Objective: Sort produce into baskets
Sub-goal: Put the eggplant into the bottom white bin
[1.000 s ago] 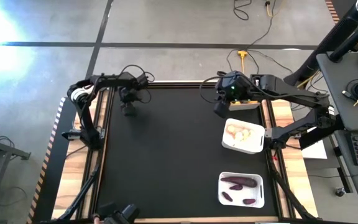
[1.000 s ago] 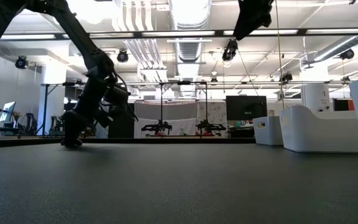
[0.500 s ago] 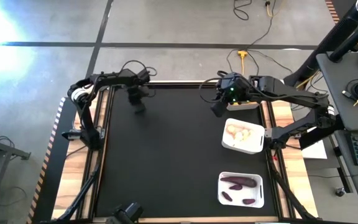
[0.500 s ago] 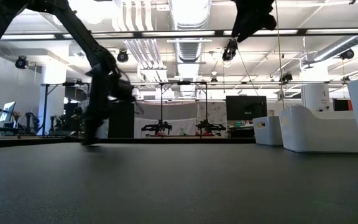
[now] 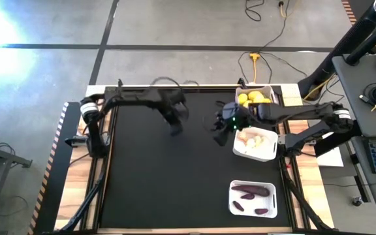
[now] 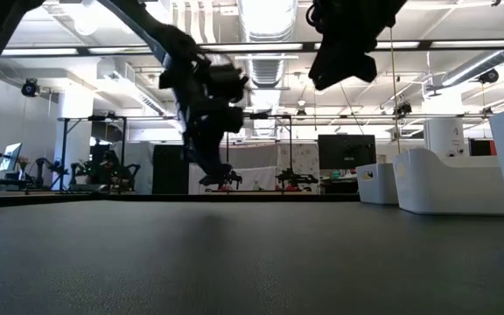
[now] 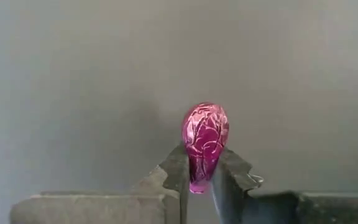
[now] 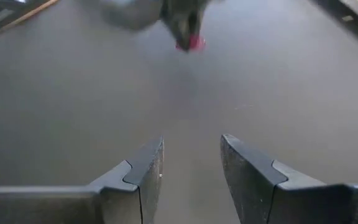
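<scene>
Pinched between the left gripper's [image 7: 199,179] two fingertips is a small shiny purple-magenta bit of produce [image 7: 204,140], egg-shaped, narrow end down in the jaws and rounded end sticking out past the tips, long axis in line w/ the fingers. From above, the left gripper [image 5: 175,125] hangs over the black mat [image 5: 155,176] mid-table, blurred; the right gripper [image 5: 219,134] is just beside it toward the baskets, apart from it. Right gripper [image 8: 191,163] has its fingers parted by a moderate gap, nothing between them; its wrist cam shows the purple bit [image 8: 194,42] farther off ahead, blurry. Close on the right gripper's far side sits the basket w/ whitish bulbs [image 5: 269,151]; beyond it the lemon basket [image 5: 253,88] at the table's back edge, and the eggplant basket [image 5: 274,196] toward the front. Low cam: both arms up off the mat, left gripper [image 6: 213,166] lower; white baskets [image 6: 449,184] at the side, open lab w/ ceiling lights, ducts, monitors behind.
</scene>
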You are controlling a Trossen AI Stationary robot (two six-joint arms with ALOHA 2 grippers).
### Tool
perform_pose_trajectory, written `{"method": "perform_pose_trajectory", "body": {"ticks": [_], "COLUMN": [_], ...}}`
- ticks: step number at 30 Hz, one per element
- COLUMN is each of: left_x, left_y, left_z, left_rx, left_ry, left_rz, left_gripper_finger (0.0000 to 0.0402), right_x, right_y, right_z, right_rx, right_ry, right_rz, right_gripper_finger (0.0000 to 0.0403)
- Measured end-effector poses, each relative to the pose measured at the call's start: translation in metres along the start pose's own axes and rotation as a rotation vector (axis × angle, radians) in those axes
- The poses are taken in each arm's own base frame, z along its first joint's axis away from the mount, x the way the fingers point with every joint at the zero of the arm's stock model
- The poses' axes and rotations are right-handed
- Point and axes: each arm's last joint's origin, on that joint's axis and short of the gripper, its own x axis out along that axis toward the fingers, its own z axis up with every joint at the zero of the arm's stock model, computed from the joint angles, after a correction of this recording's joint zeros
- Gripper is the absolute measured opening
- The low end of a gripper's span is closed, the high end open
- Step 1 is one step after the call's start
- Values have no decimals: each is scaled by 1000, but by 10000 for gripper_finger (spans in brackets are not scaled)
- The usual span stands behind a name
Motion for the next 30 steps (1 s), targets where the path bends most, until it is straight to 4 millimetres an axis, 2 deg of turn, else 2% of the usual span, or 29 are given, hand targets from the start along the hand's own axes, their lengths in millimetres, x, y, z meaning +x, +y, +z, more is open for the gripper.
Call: {"method": "perform_pose_trajectory", "body": {"ticks": [5,8,12,16,19,22,27,30], "left_x": [29,43,55,62,65,67,59,51], "left_y": [-61,-84,-105,-106,-104,-104,-104,-104], "left_z": [-4,-11,-22,-33,-36,-39,-45,-48], "left_rx": [156,193,209,150,125,125,135,148], "left_ry": [-15,-61,-79,-61,-71,-57,6,31], "left_rz": [95,198,187,183,185,183,195,201], "left_gripper_finger": [40,43,55,84,116,152,206,234], "right_x": [14,19,23,25,24,24,26,34], "right_y": [11,15,16,15,17,19,21,25], "right_z": [-16,-21,-26,-28,-27,-23,-19,-14], "right_rx": [33,42,37,-33,-151,-196,-218,-182], "right_ry": [-36,-64,-79,-72,-81,-120,-173,-202], "right_rz": [57,76,91,97,121,141,150,165], "right_gripper_finger": [147,141,133,135,144,160,192,210]}}
